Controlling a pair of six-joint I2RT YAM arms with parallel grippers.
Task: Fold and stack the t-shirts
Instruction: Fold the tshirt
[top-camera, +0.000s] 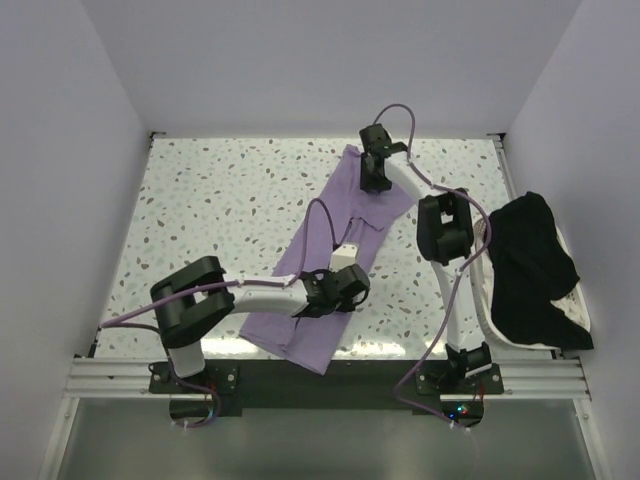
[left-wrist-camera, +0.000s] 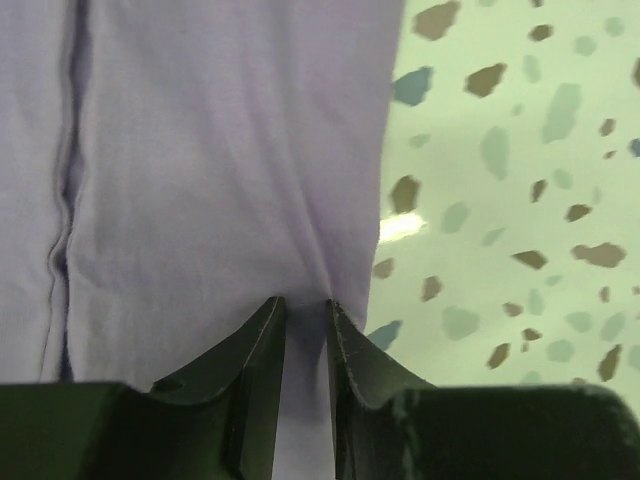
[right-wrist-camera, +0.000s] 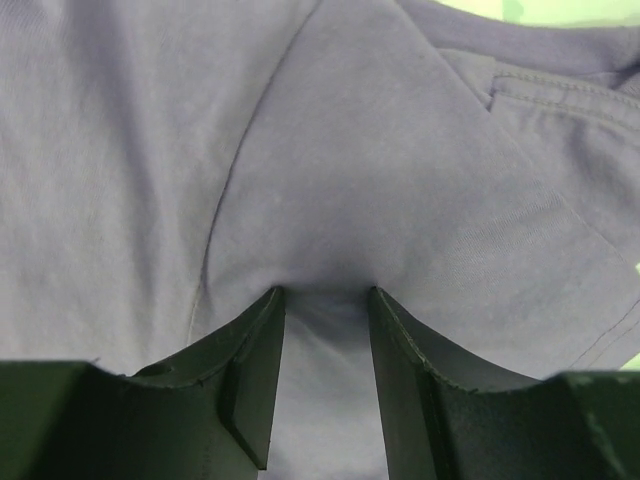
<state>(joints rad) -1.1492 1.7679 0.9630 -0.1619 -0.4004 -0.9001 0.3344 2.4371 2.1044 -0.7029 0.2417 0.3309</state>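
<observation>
A purple t-shirt (top-camera: 352, 200), folded into a long strip, lies diagonally across the speckled table (top-camera: 220, 200). My left gripper (top-camera: 336, 290) is at the strip's right edge near its near end. In the left wrist view the gripper (left-wrist-camera: 306, 305) is slightly open around a pinch of the purple cloth (left-wrist-camera: 220, 150). My right gripper (top-camera: 372, 176) is at the strip's far end. In the right wrist view the gripper (right-wrist-camera: 325, 295) has its tips pressed into the cloth (right-wrist-camera: 380, 150), with fabric gathered between them. A black t-shirt (top-camera: 530, 260) lies crumpled at the right.
The black shirt rests in a white basket (top-camera: 487, 305) at the table's right edge. White walls close in the left, far and right sides. Bare speckled table (left-wrist-camera: 520, 200) lies right of the purple shirt's edge. Purple cables loop over both arms.
</observation>
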